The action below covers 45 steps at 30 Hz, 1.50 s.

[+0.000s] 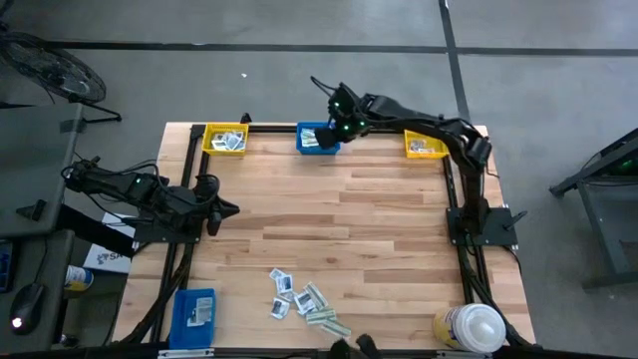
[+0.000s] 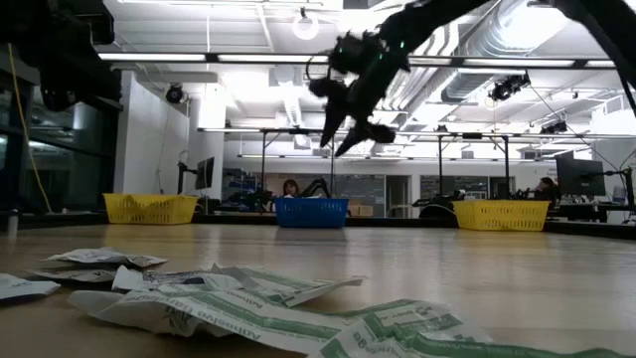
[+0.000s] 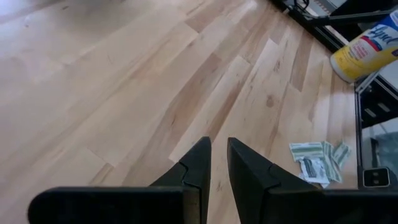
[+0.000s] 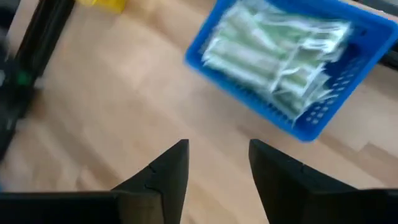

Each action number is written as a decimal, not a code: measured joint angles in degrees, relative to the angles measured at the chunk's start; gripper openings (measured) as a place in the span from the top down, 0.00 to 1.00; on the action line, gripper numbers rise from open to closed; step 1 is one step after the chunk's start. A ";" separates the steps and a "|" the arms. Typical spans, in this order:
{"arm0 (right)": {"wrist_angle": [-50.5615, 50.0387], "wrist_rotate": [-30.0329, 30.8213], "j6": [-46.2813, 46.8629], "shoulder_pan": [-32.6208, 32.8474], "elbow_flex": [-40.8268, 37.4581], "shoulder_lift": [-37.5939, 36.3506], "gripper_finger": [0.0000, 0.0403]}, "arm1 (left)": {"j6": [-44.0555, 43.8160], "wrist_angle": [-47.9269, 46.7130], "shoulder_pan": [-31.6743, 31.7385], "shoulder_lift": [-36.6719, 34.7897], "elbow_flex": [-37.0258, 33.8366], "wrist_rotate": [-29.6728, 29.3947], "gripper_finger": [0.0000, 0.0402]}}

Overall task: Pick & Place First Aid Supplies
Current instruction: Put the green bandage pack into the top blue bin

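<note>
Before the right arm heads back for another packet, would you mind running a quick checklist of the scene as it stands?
1. Right gripper empty: ok, fingers apart with nothing between them.
2. Right gripper near the blue bin: ok, it hangs above the bin at the far edge.
3. Blue bin contents: ok, green-and-white strips lie inside.
4. Packets left to move: ok, a pile of packets lies near the front edge.
5. Left gripper clear of the pile: ok, it waits at the left side over bare table.
6. Left fingers: ok, slightly apart, holding nothing.
</note>
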 joint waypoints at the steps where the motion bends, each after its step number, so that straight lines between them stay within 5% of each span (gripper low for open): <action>1: -1.09 -0.08 -1.47 0.72 0.00 -0.82 0.60 | 0.00 -0.06 -0.02 0.02 0.00 0.21 0.87; 10: -15.73 -2.51 -7.14 10.32 0.04 -6.26 0.64 | 0.26 -0.08 0.00 0.00 0.00 0.47 0.87; 15: -20.07 -1.29 1.42 19.57 0.04 -6.34 0.64 | 0.44 -0.09 -0.02 0.00 0.00 1.83 0.87; 29: -17.61 14.00 32.56 43.01 0.04 -5.41 0.69 | 5.05 -0.15 -0.02 0.00 -0.02 6.32 0.87; 36: -12.43 18.81 4.35 51.21 0.04 -2.23 0.69 | 6.05 -0.43 0.00 0.00 -0.04 8.21 0.87; 41: -6.82 13.05 -20.54 54.61 0.04 2.16 0.69 | 6.06 -0.49 0.00 0.02 -0.06 8.64 0.87; 45: -4.62 13.05 -31.59 56.74 0.02 6.26 0.69 | 6.07 -0.50 -0.01 0.02 -0.07 8.80 0.87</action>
